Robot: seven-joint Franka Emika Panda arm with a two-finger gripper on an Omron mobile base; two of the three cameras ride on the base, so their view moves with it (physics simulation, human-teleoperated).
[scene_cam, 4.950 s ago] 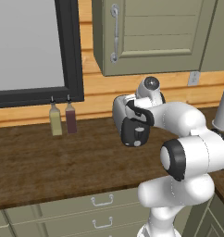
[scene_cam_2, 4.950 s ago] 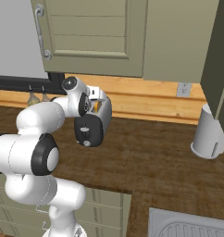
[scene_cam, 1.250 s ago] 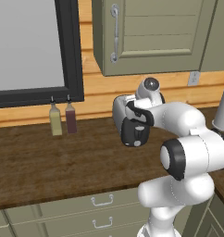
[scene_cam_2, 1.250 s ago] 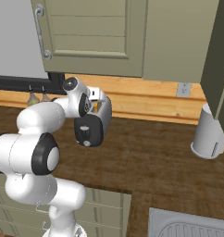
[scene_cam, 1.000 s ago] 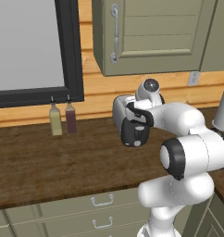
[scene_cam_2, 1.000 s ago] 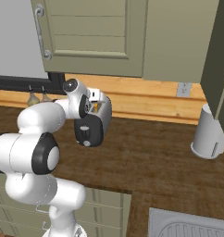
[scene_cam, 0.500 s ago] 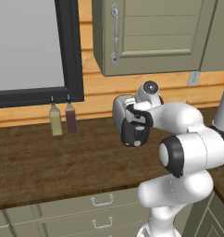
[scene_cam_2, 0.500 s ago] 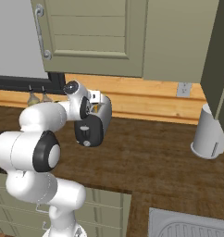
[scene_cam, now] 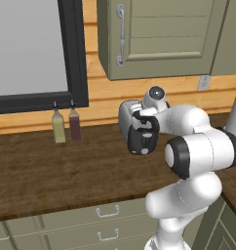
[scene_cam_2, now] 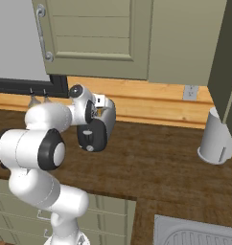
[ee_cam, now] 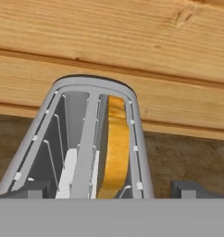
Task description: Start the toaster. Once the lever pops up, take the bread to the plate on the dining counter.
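Toaster (ee_cam: 93, 139), silver-white, on brown counter (scene_cam: 51, 171); bread (ee_cam: 115, 143) seated in right slot. Gripper (ee_cam: 111, 187) above toaster; fingers spread wide, holding nothing.

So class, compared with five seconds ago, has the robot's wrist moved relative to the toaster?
Barely. In the left base view the wrist sits about where it was above the toaster, at most a hair toward the bottles.

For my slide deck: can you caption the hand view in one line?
Open end effector above the silver-white toaster, a golden-brown bread slice standing in its right slot, wood-plank wall behind.
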